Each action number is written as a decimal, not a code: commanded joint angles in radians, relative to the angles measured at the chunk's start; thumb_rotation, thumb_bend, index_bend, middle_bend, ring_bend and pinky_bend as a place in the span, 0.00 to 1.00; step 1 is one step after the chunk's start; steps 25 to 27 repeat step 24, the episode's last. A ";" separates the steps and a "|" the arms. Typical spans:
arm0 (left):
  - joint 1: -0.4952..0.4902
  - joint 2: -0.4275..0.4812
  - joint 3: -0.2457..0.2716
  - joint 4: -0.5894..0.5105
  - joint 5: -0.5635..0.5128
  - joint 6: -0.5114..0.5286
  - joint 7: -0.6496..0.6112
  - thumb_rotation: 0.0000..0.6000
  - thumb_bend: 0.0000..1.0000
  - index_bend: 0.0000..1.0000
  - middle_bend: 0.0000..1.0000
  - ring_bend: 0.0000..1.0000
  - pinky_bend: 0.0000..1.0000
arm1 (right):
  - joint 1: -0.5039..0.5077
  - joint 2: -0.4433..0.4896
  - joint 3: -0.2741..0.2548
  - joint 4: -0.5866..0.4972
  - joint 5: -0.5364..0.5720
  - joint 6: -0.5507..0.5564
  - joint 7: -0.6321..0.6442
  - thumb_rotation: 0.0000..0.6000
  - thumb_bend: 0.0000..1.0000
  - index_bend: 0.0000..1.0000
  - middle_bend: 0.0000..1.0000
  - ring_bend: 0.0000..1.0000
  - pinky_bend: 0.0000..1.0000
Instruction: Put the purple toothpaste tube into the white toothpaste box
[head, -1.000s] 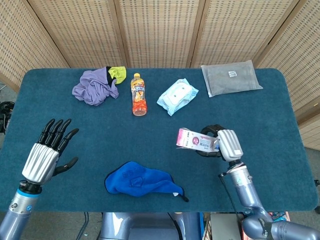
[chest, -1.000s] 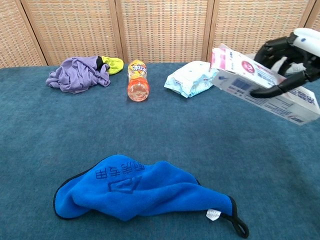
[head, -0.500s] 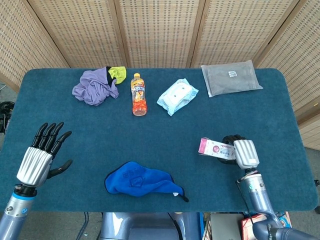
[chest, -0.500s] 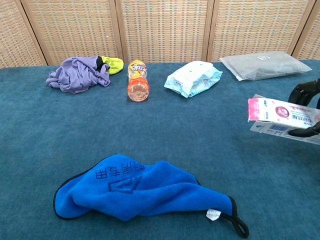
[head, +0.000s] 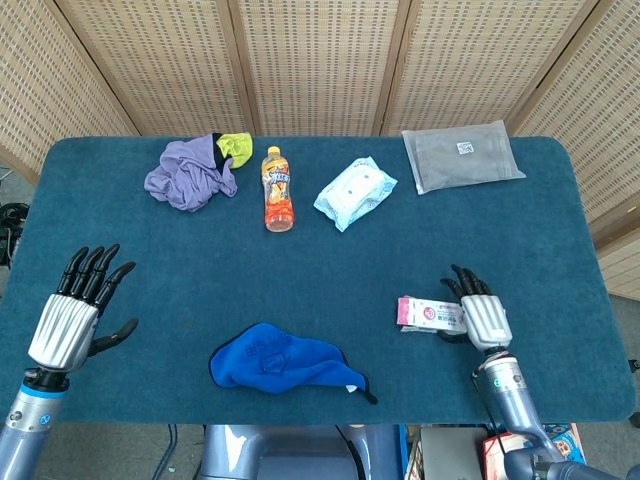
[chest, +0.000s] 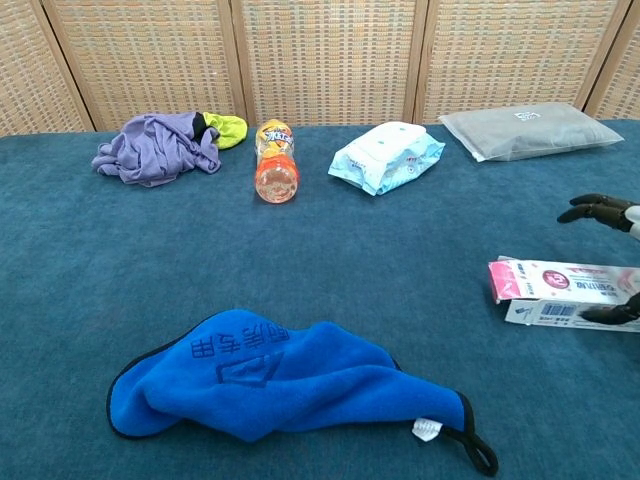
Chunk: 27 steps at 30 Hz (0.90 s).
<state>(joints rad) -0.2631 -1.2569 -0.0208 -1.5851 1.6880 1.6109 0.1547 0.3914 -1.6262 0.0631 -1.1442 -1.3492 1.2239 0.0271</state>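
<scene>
Right hand (head: 484, 316), fingers spread apart, sits just right of the white toothpaste box (head: 431, 314), which lies flat on the blue table (head: 300, 260) at its near right, while the left hand (head: 72, 318) hovers spread and empty at the near left.

On my blue tabletop (head: 200, 250): box (head: 432, 314), towel (head: 280, 362), bottle (head: 277, 189), wipes (head: 354, 191), clothes (head: 192, 172), grey pouch (head: 461, 155).
</scene>
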 joint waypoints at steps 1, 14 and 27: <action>0.003 0.000 -0.001 0.001 0.001 0.000 -0.005 1.00 0.23 0.13 0.00 0.00 0.00 | -0.002 -0.001 0.003 0.005 -0.027 0.029 -0.007 1.00 0.10 0.01 0.00 0.00 0.00; 0.076 -0.011 0.041 -0.006 -0.006 0.022 -0.009 1.00 0.23 0.02 0.00 0.00 0.00 | -0.098 0.125 -0.051 -0.148 -0.261 0.353 -0.139 1.00 0.06 0.00 0.00 0.00 0.00; 0.135 -0.051 0.059 0.044 -0.008 0.054 -0.010 1.00 0.23 0.00 0.00 0.00 0.00 | -0.161 0.164 -0.058 -0.123 -0.296 0.435 -0.096 1.00 0.06 0.00 0.00 0.00 0.00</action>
